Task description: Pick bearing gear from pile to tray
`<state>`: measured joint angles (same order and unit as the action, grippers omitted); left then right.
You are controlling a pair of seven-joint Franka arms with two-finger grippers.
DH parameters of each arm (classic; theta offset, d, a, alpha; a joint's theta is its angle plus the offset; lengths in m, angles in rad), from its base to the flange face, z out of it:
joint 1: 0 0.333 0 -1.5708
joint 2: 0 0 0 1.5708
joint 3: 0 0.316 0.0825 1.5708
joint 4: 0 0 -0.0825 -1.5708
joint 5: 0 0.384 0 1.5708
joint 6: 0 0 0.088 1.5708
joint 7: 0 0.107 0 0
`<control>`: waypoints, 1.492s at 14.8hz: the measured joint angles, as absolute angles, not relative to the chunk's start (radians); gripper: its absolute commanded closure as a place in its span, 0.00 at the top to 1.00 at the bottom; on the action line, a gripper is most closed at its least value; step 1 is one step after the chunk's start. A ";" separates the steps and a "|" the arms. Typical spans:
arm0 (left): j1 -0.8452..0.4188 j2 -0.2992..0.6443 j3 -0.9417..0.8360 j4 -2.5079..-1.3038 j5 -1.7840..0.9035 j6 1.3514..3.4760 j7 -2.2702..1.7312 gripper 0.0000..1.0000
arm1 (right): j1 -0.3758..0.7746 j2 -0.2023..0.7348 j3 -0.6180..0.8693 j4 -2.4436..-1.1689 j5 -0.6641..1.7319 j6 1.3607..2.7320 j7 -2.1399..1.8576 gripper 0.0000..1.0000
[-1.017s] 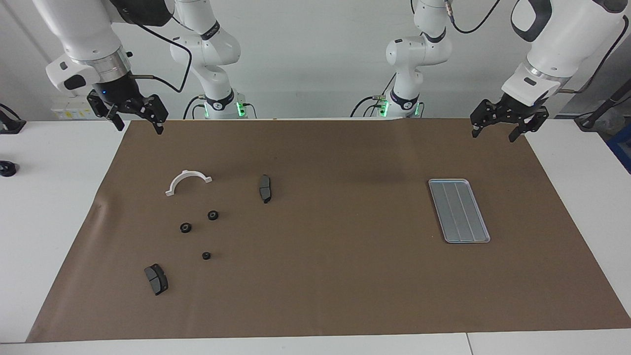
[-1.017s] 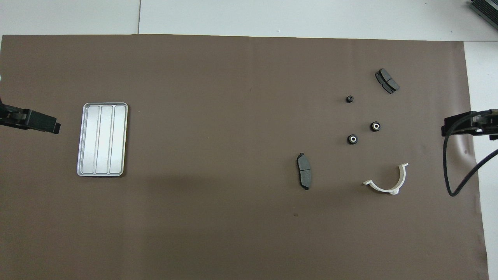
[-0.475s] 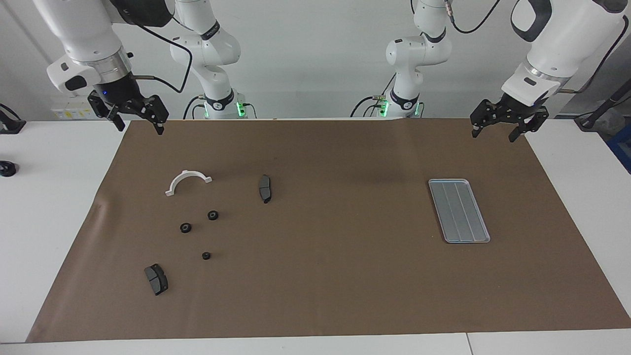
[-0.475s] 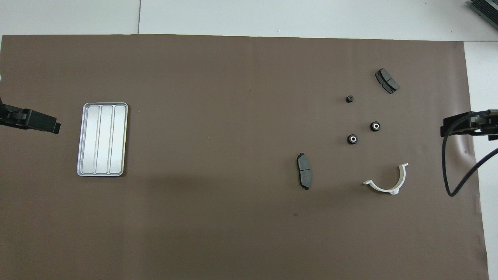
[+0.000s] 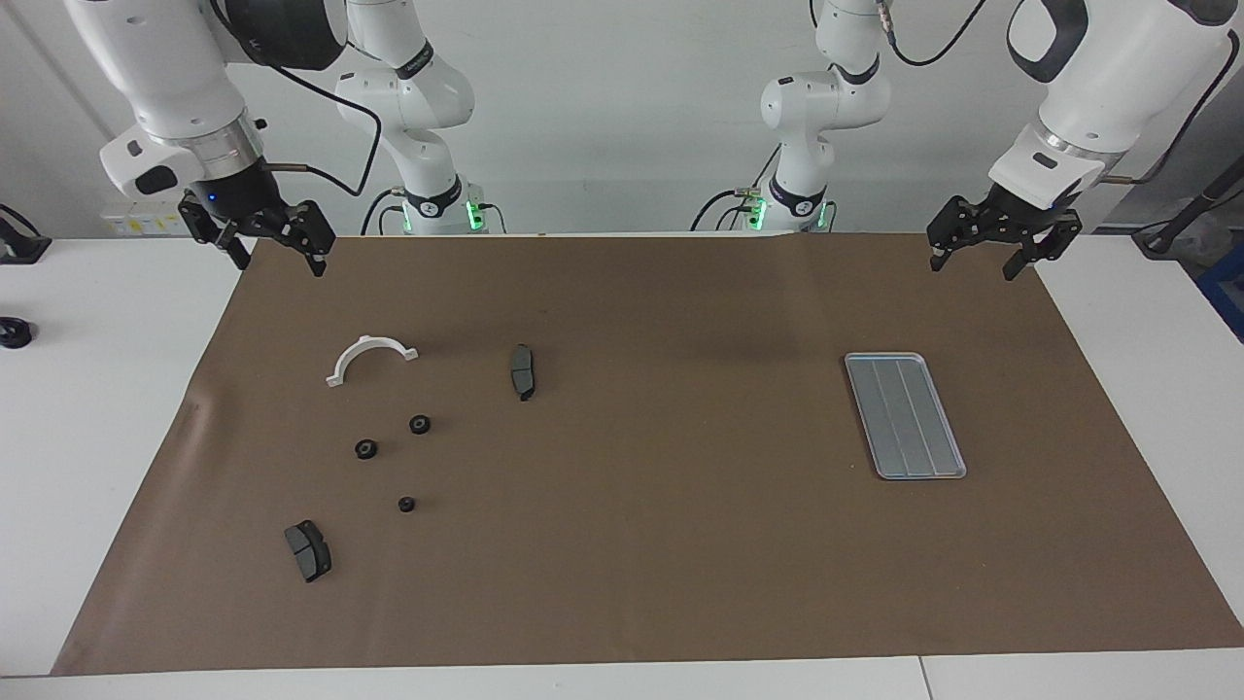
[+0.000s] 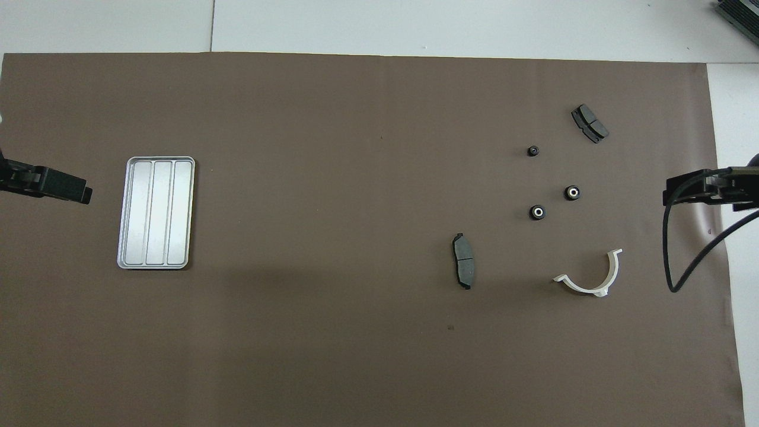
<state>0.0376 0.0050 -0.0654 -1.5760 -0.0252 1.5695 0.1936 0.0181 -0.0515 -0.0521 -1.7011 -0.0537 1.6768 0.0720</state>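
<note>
Three small black bearing gears (image 5: 420, 424) (image 5: 366, 449) (image 5: 406, 504) lie loose in the pile toward the right arm's end of the table. In the overhead view the gears (image 6: 571, 191) (image 6: 536, 212) (image 6: 533, 150) sit between a white half-ring bracket (image 6: 590, 279) and a dark brake pad (image 6: 589, 123). The silver ridged tray (image 5: 906, 415) (image 6: 156, 212) lies toward the left arm's end with nothing in it. My right gripper (image 5: 277, 264) (image 6: 670, 193) hangs open over the mat's right edge, apart from the pile. Over the mat's left side, my left gripper (image 5: 972, 269) (image 6: 83, 194) waits open, holding nothing.
A brown mat (image 5: 680, 544) covers most of the white table. Another brake pad (image 5: 523, 371) lies beside the bracket (image 5: 370, 358), toward the middle. A black cable (image 6: 673, 261) loops down from the right arm. A small black object (image 5: 15, 332) sits on the bare table off the mat.
My right gripper has shifted a little inward over the mat's right edge. The left gripper, the parts and the tray have not moved.
</note>
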 measured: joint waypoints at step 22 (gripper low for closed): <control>0.038 0.005 -0.065 -1.576 -0.025 1.570 0.194 1.00 | 0.012 0.316 -0.050 -2.019 -0.029 2.425 -0.052 0.72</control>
